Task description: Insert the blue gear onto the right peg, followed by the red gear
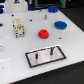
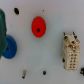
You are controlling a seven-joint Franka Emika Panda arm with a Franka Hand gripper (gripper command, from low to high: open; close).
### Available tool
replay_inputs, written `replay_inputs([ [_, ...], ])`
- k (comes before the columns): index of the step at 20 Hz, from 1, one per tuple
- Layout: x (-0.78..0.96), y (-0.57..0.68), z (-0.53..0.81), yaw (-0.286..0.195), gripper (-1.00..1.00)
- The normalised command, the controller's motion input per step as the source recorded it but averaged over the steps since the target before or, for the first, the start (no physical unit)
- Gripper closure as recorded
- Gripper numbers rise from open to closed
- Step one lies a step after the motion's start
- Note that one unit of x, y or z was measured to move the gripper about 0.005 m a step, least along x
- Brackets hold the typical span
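Gears lie loose on the white desk, and we see neither on a peg. The red gear sits flat near the desk's middle, hub up; in the wrist view it shows a dark centre hole. The blue gear lies flat toward the far edge, on the exterior view's right, apart from the red one; the wrist view catches it partly hidden behind a green gripper finger.

Near the front edge rests the grey black-framed plate with two dark upright pins. The right peg stands bare, its twin, the left peg, beside it.

A cream toothed connector block stands by the desk's other side, also seen from the wrist. A small dark screw lies on the surface.

We see only a green finger of the gripper, at the wrist view's left edge, so we cannot tell how its fingers stand.
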Motion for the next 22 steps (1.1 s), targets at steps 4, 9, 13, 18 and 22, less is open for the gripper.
replay_inputs([
  [4,-0.5,0.58,-0.23,0.0,-1.0],
  [9,-0.47,0.58,-0.18,0.0,-1.0],
  [13,-0.48,0.57,-0.26,0.0,-1.0],
  [18,-0.44,0.55,-0.32,0.0,-1.0],
  [22,-0.4,0.59,-0.34,0.0,-1.0],
])
